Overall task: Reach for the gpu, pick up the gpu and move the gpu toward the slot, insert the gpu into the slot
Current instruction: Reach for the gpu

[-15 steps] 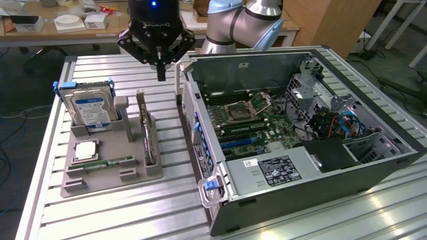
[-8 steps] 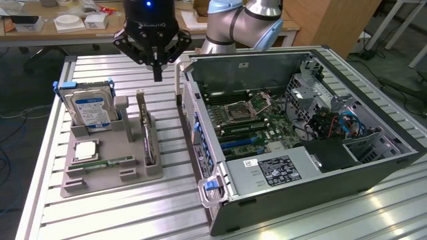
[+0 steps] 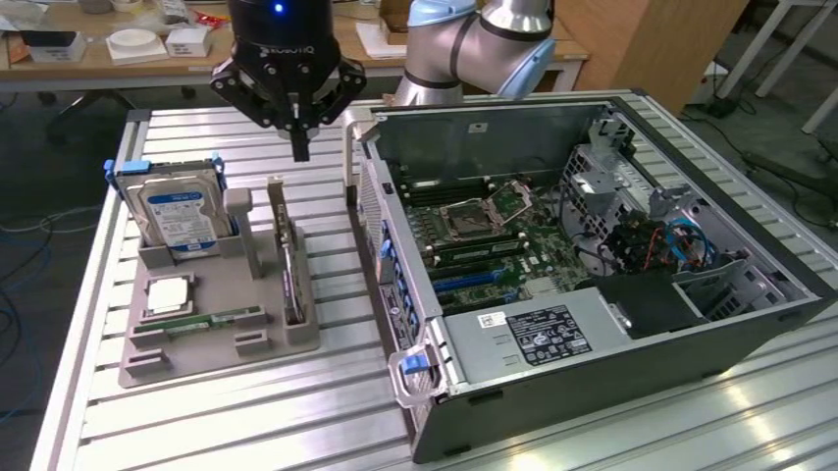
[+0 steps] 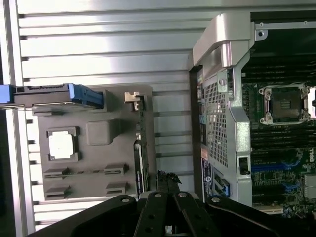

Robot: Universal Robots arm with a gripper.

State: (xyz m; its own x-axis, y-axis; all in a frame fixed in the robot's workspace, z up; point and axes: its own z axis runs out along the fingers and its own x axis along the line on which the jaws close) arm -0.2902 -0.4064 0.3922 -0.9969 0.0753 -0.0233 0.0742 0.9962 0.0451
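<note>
The gripper hung with its fingers pressed together, holding nothing. The thin card stood on edge down below it. Shut fingers could bump the card and knock it over.

A robotics lab: robot arm, slotted aluminium table, cluttered wooden workbench behind.

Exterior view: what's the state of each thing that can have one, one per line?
end effector, shut, holding nothing, raised near the gpu
gpu, standing on edge in the grey holder, not gripped
hard drive, upright in the grey holder
processor chip, lying flat in the grey holder
computer case, on its side, side panel off
slot, empty
</note>
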